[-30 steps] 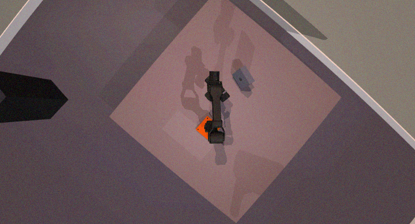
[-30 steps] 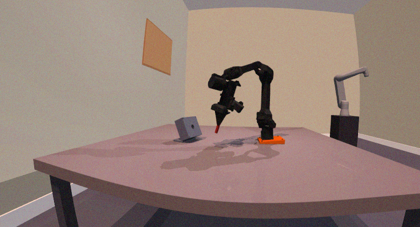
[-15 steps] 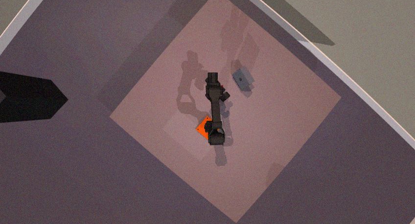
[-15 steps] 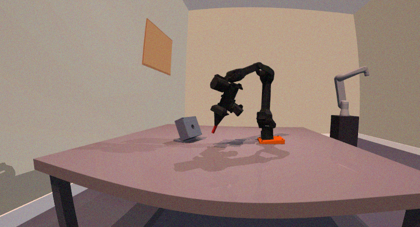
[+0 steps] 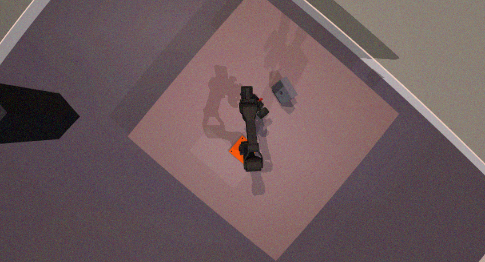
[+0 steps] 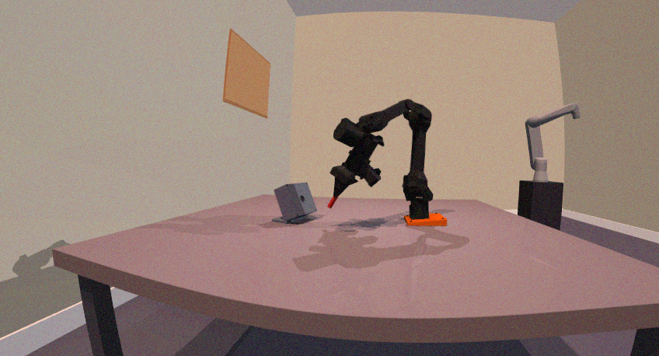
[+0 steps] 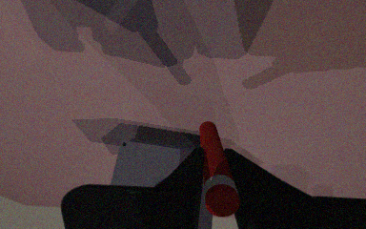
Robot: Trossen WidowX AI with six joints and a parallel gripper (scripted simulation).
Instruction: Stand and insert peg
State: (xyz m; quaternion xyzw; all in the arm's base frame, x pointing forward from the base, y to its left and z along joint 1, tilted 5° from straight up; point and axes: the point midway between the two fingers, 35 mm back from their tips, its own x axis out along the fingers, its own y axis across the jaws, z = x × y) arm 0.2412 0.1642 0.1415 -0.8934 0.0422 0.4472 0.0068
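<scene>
The red peg (image 5: 260, 99) (image 6: 330, 204) (image 7: 209, 135) is held in the air, tilted, with its plain end pointing down and towards the panel side. Its grey-white band (image 7: 219, 181) is near the end closest to the wrist camera. My gripper (image 6: 336, 195) (image 7: 213, 155) is shut on the peg, above the table and short of the panel. The sloped grey panel (image 5: 286, 99) (image 6: 288, 205) (image 7: 147, 164) stands apart from the peg. Its hole (image 5: 281, 92) (image 6: 302, 198) shows in the top and exterior views; I cannot make it out in the wrist view.
The pinkish table (image 5: 326, 150) (image 6: 231, 269) carries the arm's orange base (image 5: 237, 151) (image 6: 425, 221). Arm shadows fall across the table around the panel. A second, grey arm (image 6: 535, 140) stands on a black pedestal (image 6: 540, 204) beyond the table.
</scene>
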